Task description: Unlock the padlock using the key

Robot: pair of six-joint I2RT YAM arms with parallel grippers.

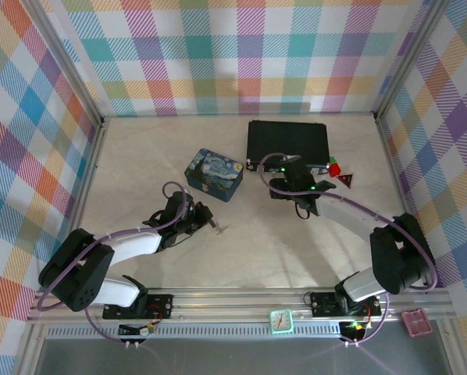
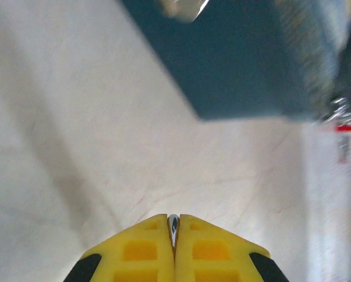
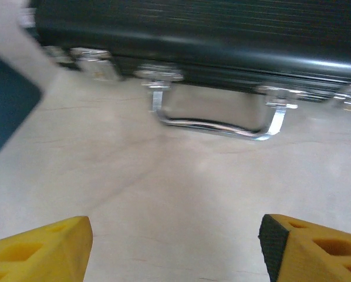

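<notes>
Left gripper [image 2: 174, 234] has its jaws clenched on the key [image 2: 173, 223]. In the left wrist view a thin silver strip stands betw. the two yellow fingers [image 2: 137, 252], over the pale desk [image 2: 76, 147]. In the top view the key's tip sticks out of the gripper, low over the desk. It is in front of the blue starry-night tin [image 1: 214, 173], near it but apart. In the left wrist view the tin's dark blue side is ahead & to the right, w/ only bare desk betw. it and the key.

Right gripper [image 3: 175, 241] has its jaws released and wide apart, w/ bare desk betw. them. It faces the black case [image 3: 222, 35], whose silver handle [image 3: 216, 123] points toward it. The tin's corner is at the left edge of this view.

The top view shows also red-and-green pieces [image 1: 339, 170] beside the case's right corner. On the front rail are a small clock [image 1: 280, 320] and a pink thing [image 1: 415, 322].
</notes>
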